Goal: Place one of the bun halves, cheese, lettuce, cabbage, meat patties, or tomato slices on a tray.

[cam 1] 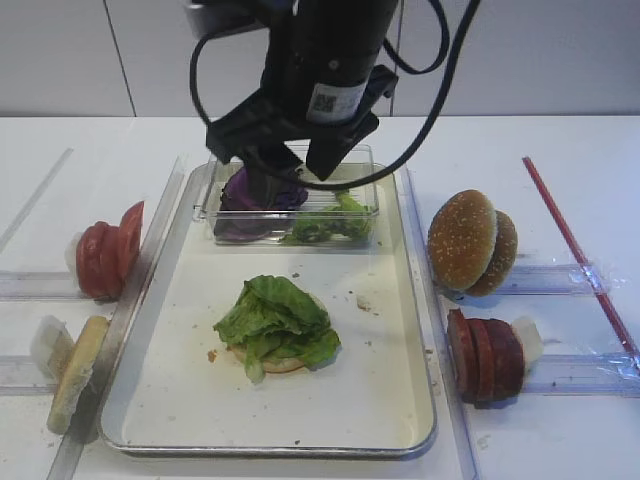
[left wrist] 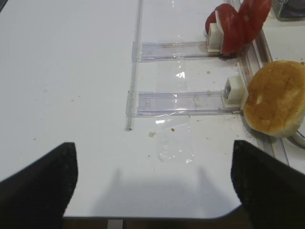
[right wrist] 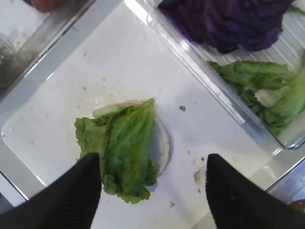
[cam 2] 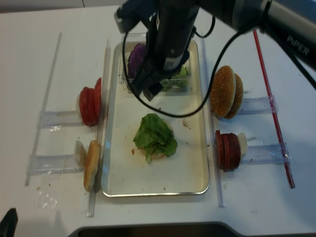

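While the tray (cam 1: pixel 420 330) fills the middle of the white table (cam 1: pixel 560 150), its near edge sits at 6 o'clock, bare cream base with crumbs. Just past that, at the tray's centre, a lettuce (cam 1: pixel 278 318) leaf lies on a pale bun half (cam 1: pixel 282 362) that it mostly hides; only a crescent of bread shows. At 9 o'clock, outside the rim, a bun half (cam 1: pixel 78 372) leans on edge in a clear rack (cam 1: pixel 20 372), with tomato slices (cam 1: pixel 108 250) beyond it. At 3 o'clock stand the meat patties (cam 1: pixel 485 355), then sesame bun halves (cam 1: pixel 470 242) farther on.

Toward 12 o'clock a clear plastic box (cam 1: pixel 215 215) rests on the tray, holding cabbage (cam 1: pixel 245 200) and more green leaves; the right gripper (cam 1: pixel 285 165) hangs over it with jaws apart and nothing between them, blocking much of the box. The left gripper (left wrist: pixel 152 181) shows in its wrist view, fingers spread wide over bare table, empty. A red strip (cam 1: pixel 575 250) lies at far right; a grey wall closes the back.
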Controlling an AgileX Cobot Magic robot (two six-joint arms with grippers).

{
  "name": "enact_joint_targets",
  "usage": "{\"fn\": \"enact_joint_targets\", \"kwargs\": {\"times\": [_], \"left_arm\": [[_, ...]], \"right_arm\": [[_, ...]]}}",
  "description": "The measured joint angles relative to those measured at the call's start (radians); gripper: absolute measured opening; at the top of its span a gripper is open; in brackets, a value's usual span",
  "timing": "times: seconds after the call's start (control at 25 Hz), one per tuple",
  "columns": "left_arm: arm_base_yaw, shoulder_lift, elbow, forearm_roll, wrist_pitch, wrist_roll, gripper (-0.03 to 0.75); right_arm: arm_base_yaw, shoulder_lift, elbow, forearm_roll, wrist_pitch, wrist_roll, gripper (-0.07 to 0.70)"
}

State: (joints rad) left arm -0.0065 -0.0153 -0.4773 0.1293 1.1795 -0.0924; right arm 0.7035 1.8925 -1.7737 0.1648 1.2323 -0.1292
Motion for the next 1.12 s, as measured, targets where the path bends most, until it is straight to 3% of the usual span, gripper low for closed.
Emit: {"fn": "enact_joint_targets", "kwargs": {"times": [0.24,0.72,0.96,1.12], "left_arm": [[0.000,0.000,0.000,0.000,0.000,0.000,0.599],[0.000,0.000,0.000,0.000,0.000,0.000,0.599],[0.000,0.000,0.000,0.000,0.000,0.000,0.599],[0.000,0.000,0.000,0.000,0.000,0.000,0.599]], "right_arm": [[-0.110,-0.031,-0.018,0.096,0.006,-0.006,0.491],[-0.379,-0.147,-0.009,0.069,0.012,-0.019,0.491],[-0.491,-0.265,0.101,-0.045,0.014,-0.019,0.491],[-0.587,-0.362,0.195,-0.051,0.018,-0.019,0.491]]}}
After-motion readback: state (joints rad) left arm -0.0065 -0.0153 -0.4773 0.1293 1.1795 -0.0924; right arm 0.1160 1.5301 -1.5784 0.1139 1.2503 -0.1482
